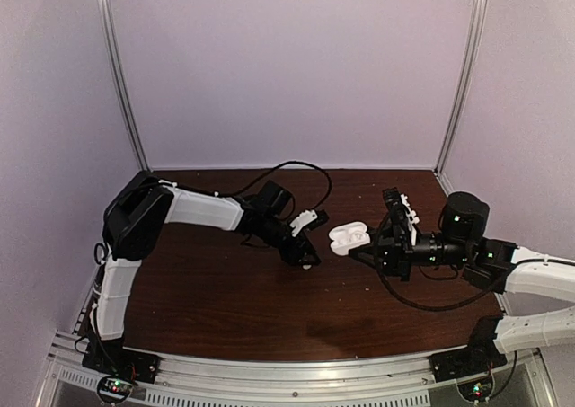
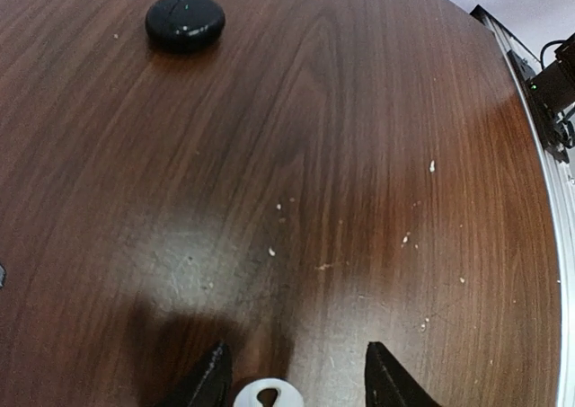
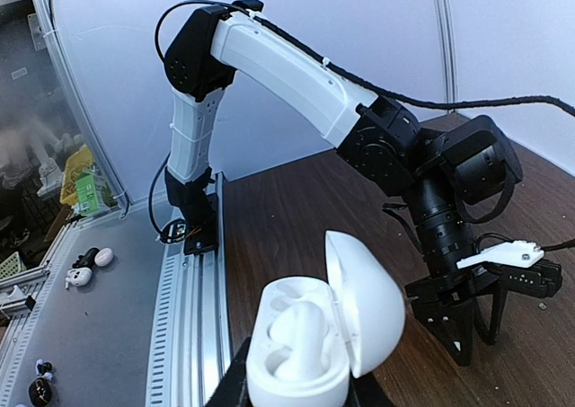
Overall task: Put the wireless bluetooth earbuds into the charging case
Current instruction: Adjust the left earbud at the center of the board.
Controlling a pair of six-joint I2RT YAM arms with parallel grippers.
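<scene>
My right gripper (image 1: 361,245) is shut on the white charging case (image 3: 301,358) and holds it above the table with its lid (image 3: 368,304) swung open. A white bud-shaped form (image 3: 310,331) lies in the case's wells; I cannot tell whether it is an earbud or the moulding. My left gripper (image 1: 306,256) points down at the wood just left of the case, jaws apart. A small white rounded piece (image 2: 268,395) shows by its left finger (image 2: 211,380), clear of the right finger (image 2: 391,382). I cannot tell whether that piece is an earbud.
A black round puck-like case (image 2: 185,21) lies on the brown table (image 1: 234,290). The left arm's cable (image 1: 296,166) loops over the back of the table. Metal rails (image 1: 287,371) line the near edge. Small white and black items (image 3: 90,263) lie off the table on the grey surface.
</scene>
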